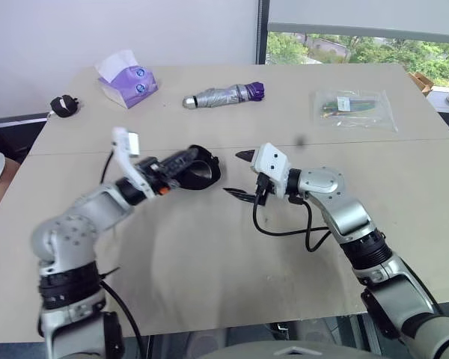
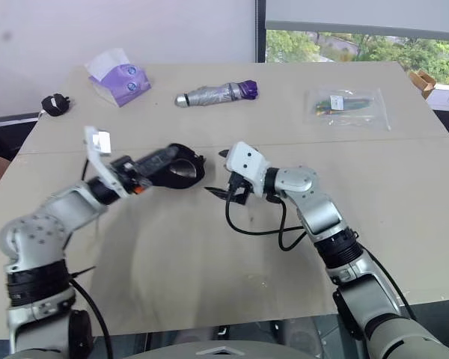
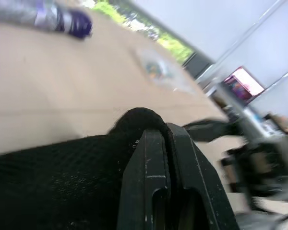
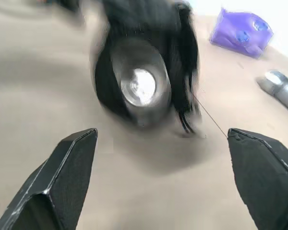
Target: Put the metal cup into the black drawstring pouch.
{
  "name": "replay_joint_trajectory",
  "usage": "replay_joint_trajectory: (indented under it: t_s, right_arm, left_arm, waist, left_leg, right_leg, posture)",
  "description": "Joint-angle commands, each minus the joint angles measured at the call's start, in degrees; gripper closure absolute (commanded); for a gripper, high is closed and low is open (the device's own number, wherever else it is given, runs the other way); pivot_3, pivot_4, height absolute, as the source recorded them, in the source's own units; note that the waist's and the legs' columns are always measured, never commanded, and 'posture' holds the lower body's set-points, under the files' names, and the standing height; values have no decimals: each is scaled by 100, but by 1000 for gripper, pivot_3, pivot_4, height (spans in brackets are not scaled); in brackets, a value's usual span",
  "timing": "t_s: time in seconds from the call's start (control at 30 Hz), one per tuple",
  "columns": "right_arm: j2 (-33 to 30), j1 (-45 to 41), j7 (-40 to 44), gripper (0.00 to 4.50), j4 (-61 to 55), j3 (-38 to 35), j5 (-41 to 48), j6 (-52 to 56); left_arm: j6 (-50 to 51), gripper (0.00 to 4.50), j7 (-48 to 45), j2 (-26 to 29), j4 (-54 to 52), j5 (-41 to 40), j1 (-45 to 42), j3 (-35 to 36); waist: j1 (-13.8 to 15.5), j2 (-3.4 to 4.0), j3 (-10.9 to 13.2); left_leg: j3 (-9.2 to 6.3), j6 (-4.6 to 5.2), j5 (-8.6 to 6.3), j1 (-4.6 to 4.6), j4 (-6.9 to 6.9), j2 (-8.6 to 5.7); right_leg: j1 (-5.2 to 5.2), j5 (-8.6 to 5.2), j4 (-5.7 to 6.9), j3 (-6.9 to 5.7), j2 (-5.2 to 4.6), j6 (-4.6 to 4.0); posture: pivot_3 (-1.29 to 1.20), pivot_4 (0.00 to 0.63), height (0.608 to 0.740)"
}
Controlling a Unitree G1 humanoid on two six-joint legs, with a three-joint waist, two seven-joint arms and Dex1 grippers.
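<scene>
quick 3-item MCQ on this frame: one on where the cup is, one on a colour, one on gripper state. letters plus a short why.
1. Where is the metal cup?
A. inside the black drawstring pouch
B. beside the umbrella
C. in the right gripper

2. What colour is the tissue pack?
A. green
B. purple
C. red

3. How is the right gripper?
A. shut on the cup
B. shut on the pouch
C. open, holding nothing

Answers:
1 A: the right wrist view shows the cup's shiny inside ringed by the pouch mouth.
2 B: its wrapper is purple.
3 C: its fingers stand apart; the left gripper pinches the pouch.
</scene>
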Motion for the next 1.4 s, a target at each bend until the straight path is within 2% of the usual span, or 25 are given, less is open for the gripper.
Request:
replay_joint_trajectory:
  t_s: [0.03, 0.1, 0.2, 0.3, 0.4, 0.5, 0.63, 0.77, 0.8, 1.0, 1.27, 1.33, 1.37, 1.4]
  right_arm:
    - [272, -243, -838, 96, 908, 230, -657, -933]
    - [730, -577, -1659, 96, 1825, 225, -962, -1453]
    - [1312, -910, -2160, 96, 2879, 76, -909, -2042]
    - [1758, -1152, -2256, 96, 3525, -207, -635, -2332]
    - [1929, -1193, -2037, 96, 3688, -257, -518, -2440]
    - [1963, -1158, -1978, 836, 3703, -300, -481, -2486]
    - [1925, -1015, -1821, 2873, 3535, -297, -434, -2487]
    - [1826, -855, -1783, 4226, 3345, -277, -495, -2415]
    - [1802, -824, -1774, 4442, 3297, -290, -491, -2396]
    - [1490, -586, -1819, 4442, 2724, -380, -519, -2182]
    - [720, -352, -1660, 4442, 1012, -630, -444, -1226]
    - [399, -424, -1476, 4442, 511, -681, -458, -876]
    - [161, -525, -1335, 4500, 261, -655, -565, -750]
    - [-71, -625, -1201, 4500, 55, -607, -687, -691]
  left_arm:
    - [95, 4500, -282, 312, 99, -340, -266, 140]
    - [129, 4500, -337, 385, 80, -346, -318, 13]
    - [150, 4500, -334, 399, -5, -362, -339, -75]
    - [158, 4500, -298, 416, -99, -363, -330, -119]
    - [176, 4500, -236, 424, -239, -405, -260, -117]
    - [191, 4500, -160, 424, -362, -443, -164, -103]
    - [184, 4500, -75, 428, -496, -519, -6, -80]
    - [162, 4500, -27, 444, -560, -567, 115, -58]
    - [151, 4500, -27, 449, -568, -573, 147, -53]
    - [81, 4500, -21, 425, -681, -582, 362, -39]
    - [-234, 4500, 65, 232, -959, -406, 634, -198]
    - [-489, 4500, -261, 219, -965, -268, 772, -242]
    - [-671, 3932, -329, 208, -1064, -75, 795, -367]
    - [-890, 3770, -344, 203, -1159, 206, 777, -544]
  waist:
    - [0, -1, -1]
    - [-5, -1, 1]
    - [-69, -4, 3]
    - [-85, -5, 3]
    - [-72, -4, 4]
    - [-71, -4, 4]
    - [-85, -3, 4]
    - [-85, -2, 5]
    - [-85, -2, 5]
    - [-80, -3, 5]
    - [-62, -3, 4]
    - [-72, 0, 6]
    - [-67, 6, 10]
    - [-62, 9, 12]
  left_leg:
    - [2, 0, 0, 2, 2, -1]
    - [7, -8, 5, 4, 2, -1]
    - [6, -27, 16, 0, -1, 0]
    - [-1, -32, 18, 0, -9, 5]
    - [0, -33, 18, -6, -10, 5]
    - [2, -31, 18, -10, -9, -1]
    - [-3, -31, 17, -4, -10, 1]
    - [-7, -31, 17, -1, -11, 2]
    - [-6, -31, 17, -1, -10, 2]
    - [-5, -31, 17, -1, -9, 0]
    - [-4, -29, 17, -4, -8, -1]
    - [-5, -27, 15, 0, -8, 0]
    - [-3, -27, 15, 0, -8, 0]
    - [-2, -27, 15, -1, -8, 0]
  right_leg:
    - [2, 0, -1, 1, 1, 0]
    - [2, 0, -1, 6, 1, 0]
    - [-4, 1, 1, 14, 2, 1]
    - [-3, 0, -2, 19, 2, -1]
    - [-3, 1, -9, 19, -2, 0]
    - [-3, 1, -13, 19, -32, 1]
    - [-4, 1, -4, 15, -32, 0]
    - [-4, 1, 2, 13, -31, 0]
    - [-3, 1, 2, 13, -31, 0]
    - [-3, 1, 1, 14, -31, 0]
    - [-2, 1, 0, 13, -34, 0]
    - [-3, 1, 3, 13, -30, 0]
    - [-3, 1, 3, 15, -29, 0]
    - [-3, 1, 3, 14, -28, 0]
  posture:
    - [0, 150, 740]
    - [0, 150, 740]
    - [0, 150, 740]
    - [0, 150, 740]
    - [0, 150, 740]
    - [0, 150, 740]
    - [0, 150, 740]
    - [0, 150, 740]
    - [0, 150, 740]
    - [0, 150, 740]
    - [0, 150, 740]
    - [0, 150, 740]
    - [0, 150, 740]
    - [0, 150, 740]
